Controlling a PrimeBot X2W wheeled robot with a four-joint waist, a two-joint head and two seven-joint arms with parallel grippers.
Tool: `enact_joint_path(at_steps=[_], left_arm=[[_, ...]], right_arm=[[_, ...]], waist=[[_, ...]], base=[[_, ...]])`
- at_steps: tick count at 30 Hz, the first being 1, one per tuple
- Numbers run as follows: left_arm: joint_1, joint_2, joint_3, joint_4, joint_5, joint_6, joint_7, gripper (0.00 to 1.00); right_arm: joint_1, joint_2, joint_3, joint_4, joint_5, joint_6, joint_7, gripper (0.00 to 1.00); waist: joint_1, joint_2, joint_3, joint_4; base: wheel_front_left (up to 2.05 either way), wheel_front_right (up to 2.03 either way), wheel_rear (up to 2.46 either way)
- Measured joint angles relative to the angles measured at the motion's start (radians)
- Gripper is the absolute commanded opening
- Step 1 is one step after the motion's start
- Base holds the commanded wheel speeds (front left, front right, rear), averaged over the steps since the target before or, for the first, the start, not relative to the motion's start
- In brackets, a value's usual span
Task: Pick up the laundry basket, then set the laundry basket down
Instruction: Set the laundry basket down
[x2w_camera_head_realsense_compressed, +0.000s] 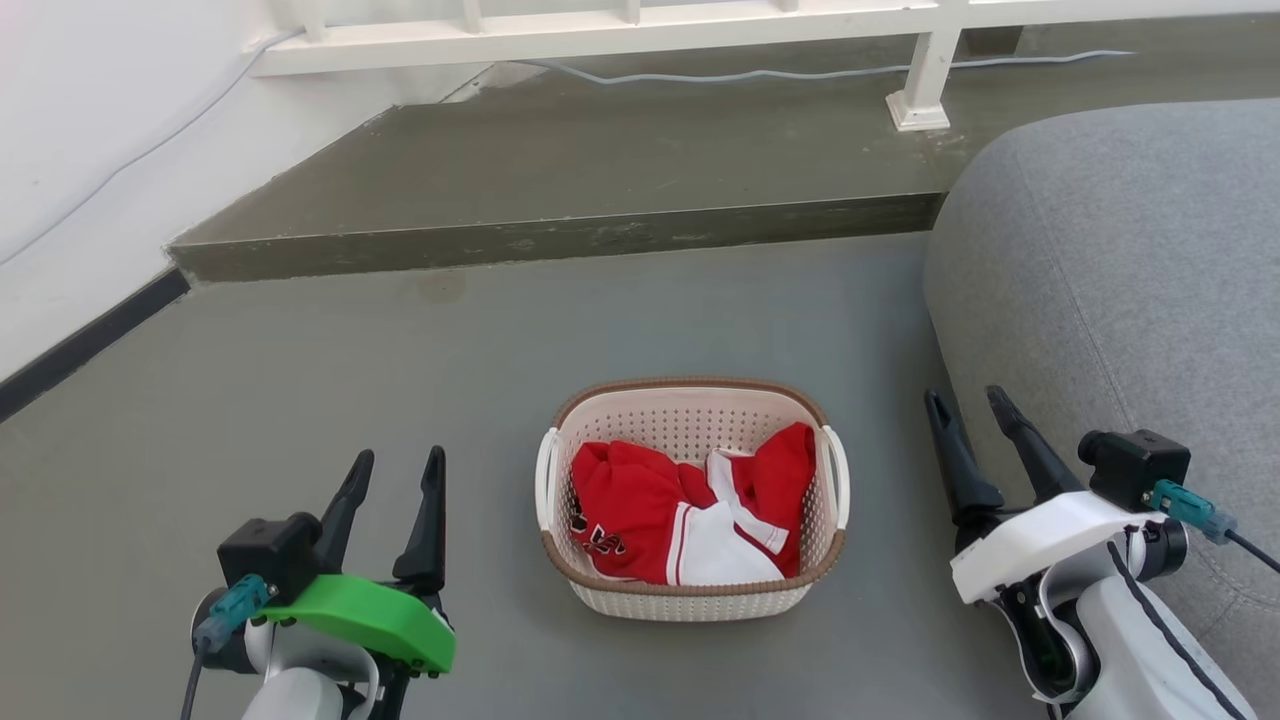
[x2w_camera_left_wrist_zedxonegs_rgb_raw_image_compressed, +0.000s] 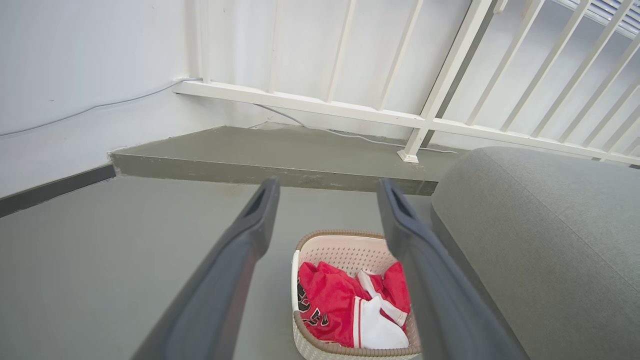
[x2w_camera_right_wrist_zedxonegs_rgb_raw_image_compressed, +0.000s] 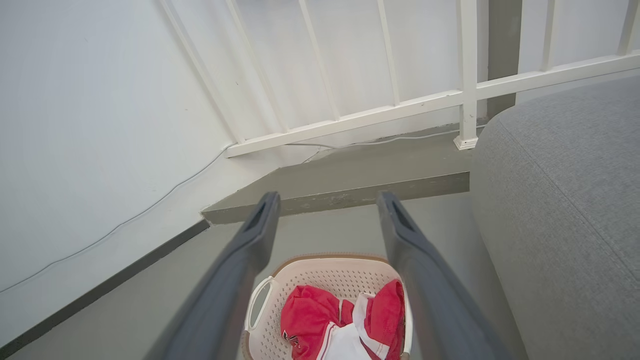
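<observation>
Left gripper (x2w_camera_head_realsense_compressed: 400, 455): I am seeing its two dark fingers standing apart, gripping nothing, hanging over the floor (x2w_camera_head_realsense_compressed: 250, 400).

Basket from the left gripper: the laundry basket (x2w_camera_head_realsense_compressed: 690, 603) is sitting upright on the floor to this gripper's right, near it but not touching. In the left wrist view it is lying low between the fingers, partly behind the right one.

Left handle (x2w_camera_head_realsense_compressed: 545, 480): this white loop is facing the left gripper and standing clear of the perforated wall, leaving room for a finger to pass through.

Load: red and white clothes (x2w_camera_head_realsense_compressed: 640, 500) are lying crumpled inside, below the brown rim.

Handling: I am judging the basket light, since the load is small and soft. The plastic walls are looking stiff enough to keep their shape but smooth, so pinching a wall would risk slipping. Hung from one loop it would likely tip, so I am counting on both loops together for a level hold.

Right handle (x2w_camera_head_realsense_compressed: 838, 475): the matching loop is facing the right gripper.

Right gripper (x2w_camera_head_realsense_compressed: 966, 395): its fingers are spread apart and empty. The basket is sitting to its left, apart from it, and the grey sofa (x2w_camera_head_realsense_compressed: 1120, 260) is lying just to its right.

Stage: a basket on the floor between two empty grippers fits a lift still to come or a set-down already made. I am not able to tell which.
</observation>
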Motion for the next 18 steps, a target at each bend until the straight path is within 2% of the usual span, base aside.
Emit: enact_joint_path(at_steps=[18], left_arm=[[0.034,-0.014,0.027,-0.048,0.035,-0.017,0.0,1.0]], right_arm=[[0.028,0.017,-0.034,-0.041,-0.048,0.008,0.0,1.0]], waist=[[0.0,0.0,0.016,-0.009]], base=[[0.0,0.0,0.0]])
